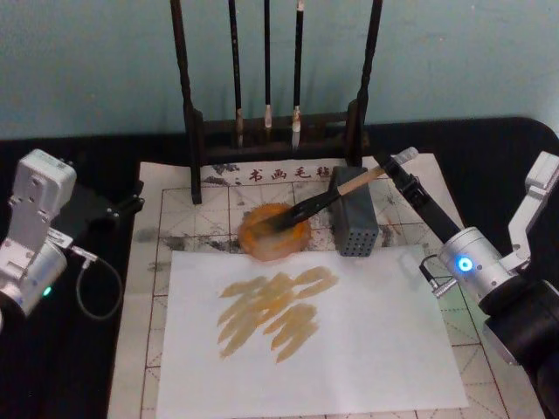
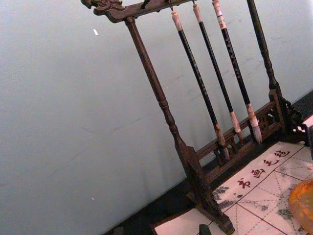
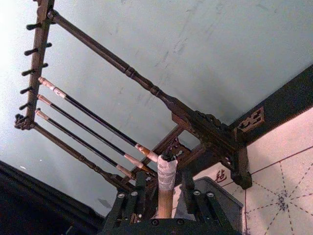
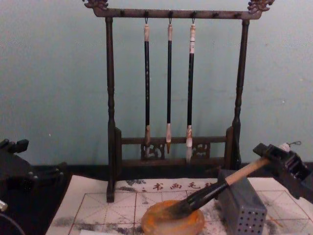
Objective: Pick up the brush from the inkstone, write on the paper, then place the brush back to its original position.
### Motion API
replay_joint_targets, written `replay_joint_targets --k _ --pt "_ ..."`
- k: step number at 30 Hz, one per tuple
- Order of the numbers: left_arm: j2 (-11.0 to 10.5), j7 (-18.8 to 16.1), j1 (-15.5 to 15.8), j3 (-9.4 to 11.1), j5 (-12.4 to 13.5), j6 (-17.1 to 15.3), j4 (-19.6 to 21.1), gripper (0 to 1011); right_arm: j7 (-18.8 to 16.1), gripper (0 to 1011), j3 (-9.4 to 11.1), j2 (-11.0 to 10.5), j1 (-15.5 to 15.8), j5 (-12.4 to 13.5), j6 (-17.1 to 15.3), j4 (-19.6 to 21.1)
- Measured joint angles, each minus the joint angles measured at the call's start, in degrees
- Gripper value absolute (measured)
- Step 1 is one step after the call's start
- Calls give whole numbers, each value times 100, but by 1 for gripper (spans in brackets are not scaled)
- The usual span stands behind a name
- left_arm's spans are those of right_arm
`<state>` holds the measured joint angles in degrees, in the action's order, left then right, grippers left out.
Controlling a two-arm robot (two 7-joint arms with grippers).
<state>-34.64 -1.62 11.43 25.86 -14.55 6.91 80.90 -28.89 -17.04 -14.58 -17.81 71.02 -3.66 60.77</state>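
1. Looking down in the head view, I find my right gripper reaching in from the right to the far end of the brush.
   - The brush lies slanted. Its black bristles rest on the inkstone, and its wooden handle is propped across the top of the grey perforated block.
   - The inkstone sits on the paper, just beside the block.
   - A plain white sheet covers the near part of the paper and carries amber strokes.
   - My left gripper is parked beside the paper's left edge, well apart from the brush. Its fingers stand open.

2. The left wrist view shows the brush rack with three thin brushes hanging from its top bar. A corner of the paper with red characters lies at the rack's foot. The inkstone's orange rim shows at the frame border.

3. In the right wrist view, my fingers stand one on each side of the brush's white wrapped end.
   - A narrow gap shows on either side of the handle.
   - The fingers are therefore not yet closed. They straddle the handle without clamping it.
   - The grey block lies just beyond the handle.

4. In the chest view, my right gripper enters from the right, level with the block's top, with the handle end inside it.
   - The brush slopes down to the left over the block's upper edge.
   - Its bristles lie in the inkstone's dark centre.
   - My left gripper sits low at the left edge.
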Motion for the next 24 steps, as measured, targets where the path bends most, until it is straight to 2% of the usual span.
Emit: replay_joint_targets --k 10,24 --pt "0 0 0 0 0 0 0 1001 0 181 0 0 0 0 0 0" --pt "0 0 0 0 0 0 0 1001 0 175 0 0 0 0 0 0"
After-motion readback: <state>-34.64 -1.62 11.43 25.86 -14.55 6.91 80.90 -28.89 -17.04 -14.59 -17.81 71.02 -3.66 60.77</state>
